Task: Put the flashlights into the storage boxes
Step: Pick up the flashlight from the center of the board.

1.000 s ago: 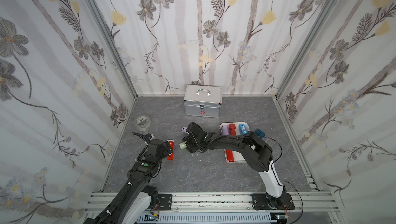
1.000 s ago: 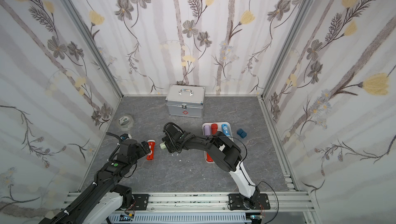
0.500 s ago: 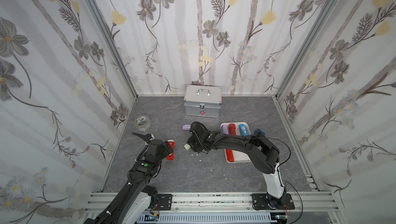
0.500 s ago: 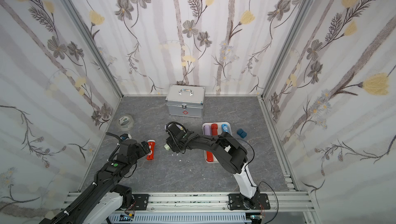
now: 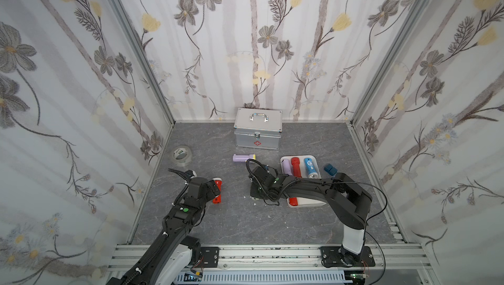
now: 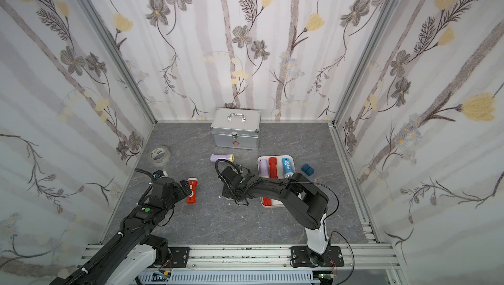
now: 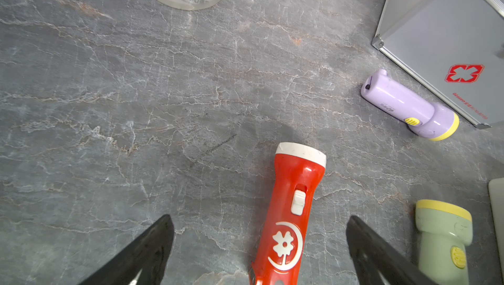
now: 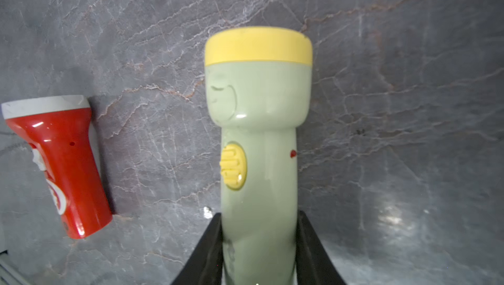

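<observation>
1. Just left of the white tray (image 5: 312, 203), the right gripper (image 8: 259, 215) pinches the barrel of the pale green flashlight (image 8: 259, 106). I cannot tell whether it is clear of the tabletop (image 7: 136, 92).
2. I would lift it level, carry it over the low rim, and lay it lengthwise in the tray's bare near right part.
3. It is glossy, smooth plastic. The round barrel flares to a wide head with a yellow collar, so it may slip or roll, and a square grip is best.
4. The left gripper (image 7: 259, 218) is spread wide astride the red flashlight (image 7: 294, 201), which lies on veined grey stone-look laminate. The fingers do not touch it.
</observation>
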